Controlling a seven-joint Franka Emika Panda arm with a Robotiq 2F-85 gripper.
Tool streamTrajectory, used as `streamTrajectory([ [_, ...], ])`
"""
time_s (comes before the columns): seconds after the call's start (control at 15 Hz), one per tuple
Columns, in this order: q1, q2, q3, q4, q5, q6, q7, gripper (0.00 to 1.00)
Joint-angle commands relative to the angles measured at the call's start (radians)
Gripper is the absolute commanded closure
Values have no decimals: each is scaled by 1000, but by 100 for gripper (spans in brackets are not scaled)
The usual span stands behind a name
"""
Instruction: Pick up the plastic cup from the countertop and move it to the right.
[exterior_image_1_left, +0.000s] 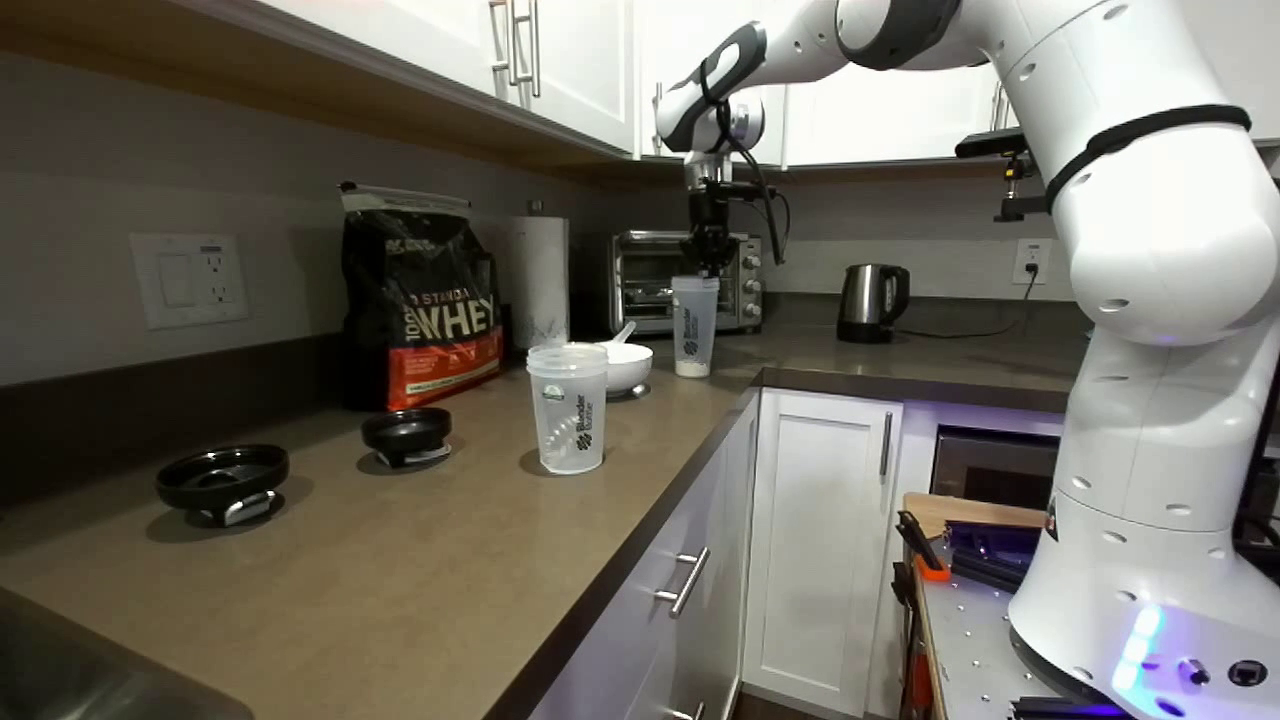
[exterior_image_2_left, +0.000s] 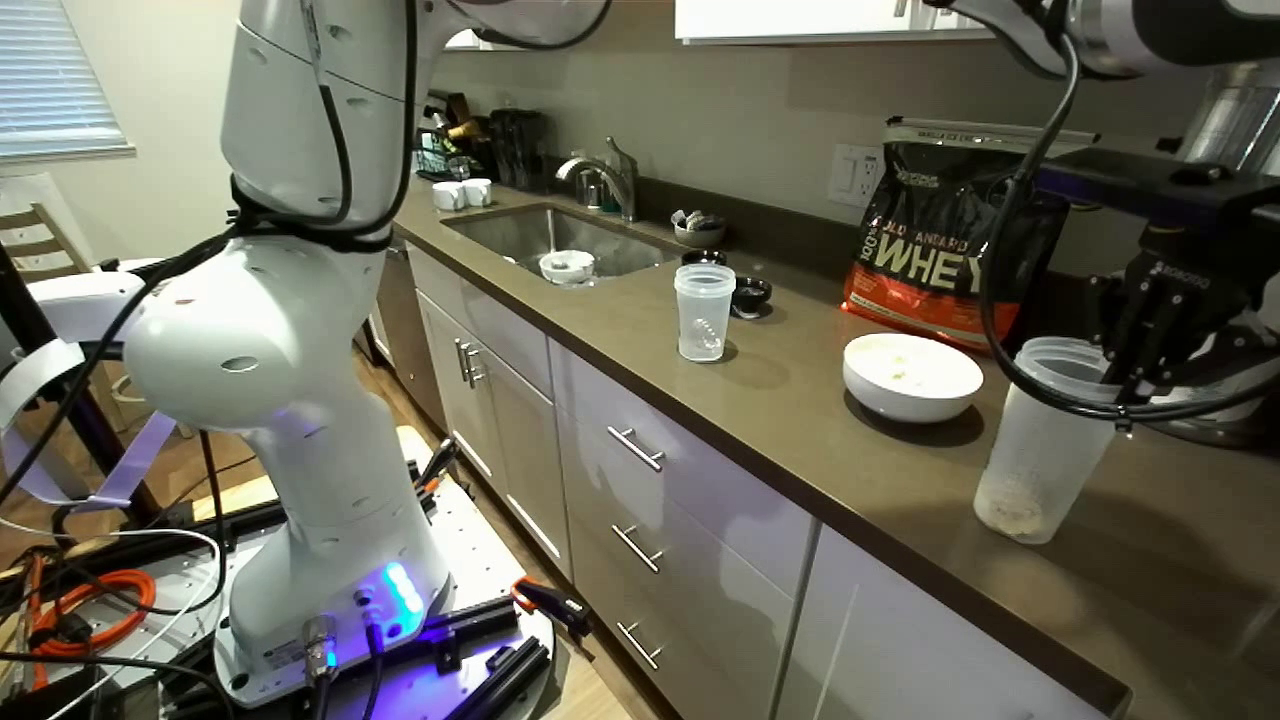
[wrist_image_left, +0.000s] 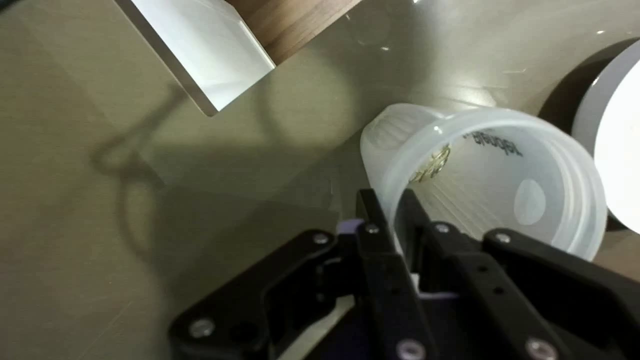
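One plastic cup (exterior_image_1_left: 694, 325), the tall translucent one with dark lettering, is being let go by the robot rn: the gripper (wrist_image_left: 390, 205) is opening at the rim, and the wrist view shows one finger inside, one outside. In an exterior view it's on the near right of the countertop (exterior_image_2_left: 780, 400), just right of the white bowl (exterior_image_2_left: 900, 405) and leaning a bit, with some pale stuff (exterior_image_2_left: 1015, 518) at the bottom. No telling whether the base touches the countertop, tbh. Seen in an exterior view, it's toward the far end instead, with the toaster oven (exterior_image_1_left: 645, 282) beyond it and a kettle (exterior_image_1_left: 862, 305) off to the far right. From there a second translucent cup (exterior_image_1_left: 567, 420) stands upright, nearer and to the left, well apart from the first one, two black lids (exterior_image_1_left: 406, 432) sit further left, and a WHEY bag (exterior_image_1_left: 425, 295) stands beyond them with a paper towel roll (exterior_image_1_left: 540, 275) just to its right
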Motion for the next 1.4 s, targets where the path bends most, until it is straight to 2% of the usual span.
streamTrajectory([
  [0.0, -28, 21, 16, 61, 12, -79, -42, 54],
  [0.53, -18, -34, 17, 75, -8, -137, -78, 2],
  [1.33, 2, -248, 52, -24, 16, -164, -298, 0],
])
